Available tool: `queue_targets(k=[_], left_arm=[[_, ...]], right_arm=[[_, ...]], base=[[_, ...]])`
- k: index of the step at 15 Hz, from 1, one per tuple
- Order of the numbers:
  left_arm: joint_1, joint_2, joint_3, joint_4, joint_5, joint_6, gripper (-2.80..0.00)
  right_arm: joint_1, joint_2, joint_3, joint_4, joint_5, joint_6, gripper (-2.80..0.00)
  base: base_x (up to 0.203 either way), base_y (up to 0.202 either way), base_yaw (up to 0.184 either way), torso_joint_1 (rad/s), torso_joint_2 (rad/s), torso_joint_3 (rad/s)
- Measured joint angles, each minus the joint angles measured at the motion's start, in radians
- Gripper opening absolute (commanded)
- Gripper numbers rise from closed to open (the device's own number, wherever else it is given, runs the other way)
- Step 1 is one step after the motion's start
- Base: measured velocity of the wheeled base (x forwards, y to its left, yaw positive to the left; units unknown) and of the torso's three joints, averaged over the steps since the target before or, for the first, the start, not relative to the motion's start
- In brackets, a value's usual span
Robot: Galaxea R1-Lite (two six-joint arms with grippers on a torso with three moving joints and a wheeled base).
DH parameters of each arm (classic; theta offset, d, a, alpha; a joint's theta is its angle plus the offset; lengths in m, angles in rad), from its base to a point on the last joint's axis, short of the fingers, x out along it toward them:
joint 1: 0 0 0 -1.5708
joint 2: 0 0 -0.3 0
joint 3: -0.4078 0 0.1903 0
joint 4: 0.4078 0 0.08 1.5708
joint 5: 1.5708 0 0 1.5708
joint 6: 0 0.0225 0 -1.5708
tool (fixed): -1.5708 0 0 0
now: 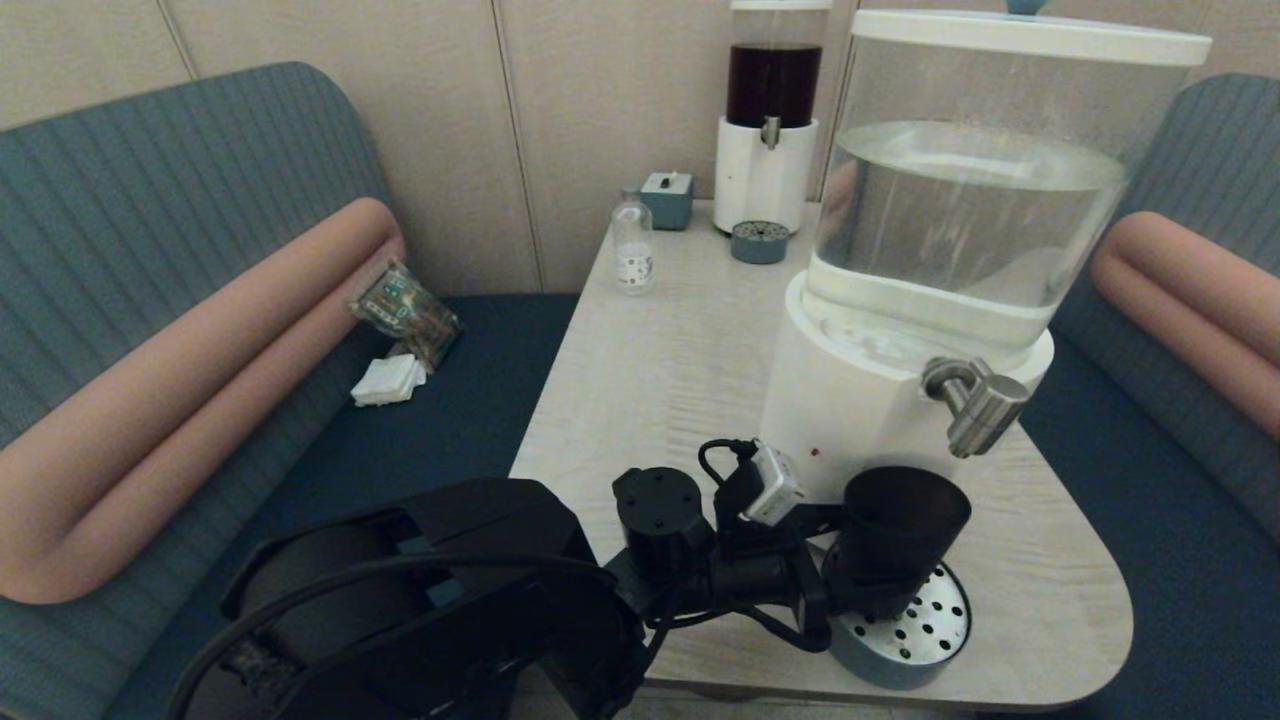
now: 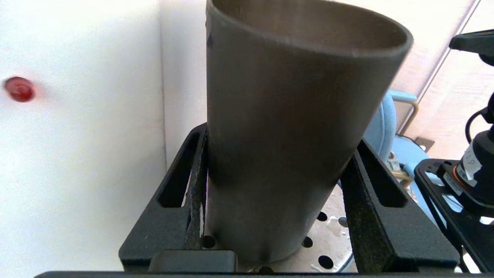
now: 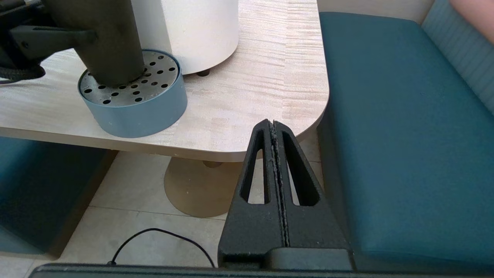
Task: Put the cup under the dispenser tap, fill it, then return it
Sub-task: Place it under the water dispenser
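Observation:
The dark tapered cup [image 1: 900,525] stands on the round perforated drip tray [image 1: 935,625] in front of the big dispenser's white base [image 1: 850,410]. The brushed-metal tap [image 1: 975,400] juts out above the cup, a little right of its rim. My left gripper [image 1: 860,585] is shut on the cup's lower half. In the left wrist view the fingers [image 2: 195,185] press both sides of the cup [image 2: 285,127], which leans slightly. My right gripper [image 3: 272,124] is shut and empty, hanging low off the table's front right corner [image 3: 308,116], and is out of the head view.
At the back of the table [image 1: 660,370] stand a smaller dark-liquid dispenser [image 1: 770,110], its little drip tray [image 1: 759,241], a clear bottle [image 1: 633,245] and a blue box [image 1: 667,198]. Blue benches flank the table, with a snack packet [image 1: 405,310] and napkins [image 1: 390,380] on the left one.

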Motion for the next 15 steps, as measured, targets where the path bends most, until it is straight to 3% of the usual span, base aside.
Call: queue_targets(k=[15], left_arm=[[-0.027,0.027,-0.038,0.0,0.021,-0.018,-2.8]], right_arm=[[0.0,0.0,0.0,0.0,0.0,0.0,-2.8]], base=[[0.0,0.0,0.0,0.0,0.0,0.0]])
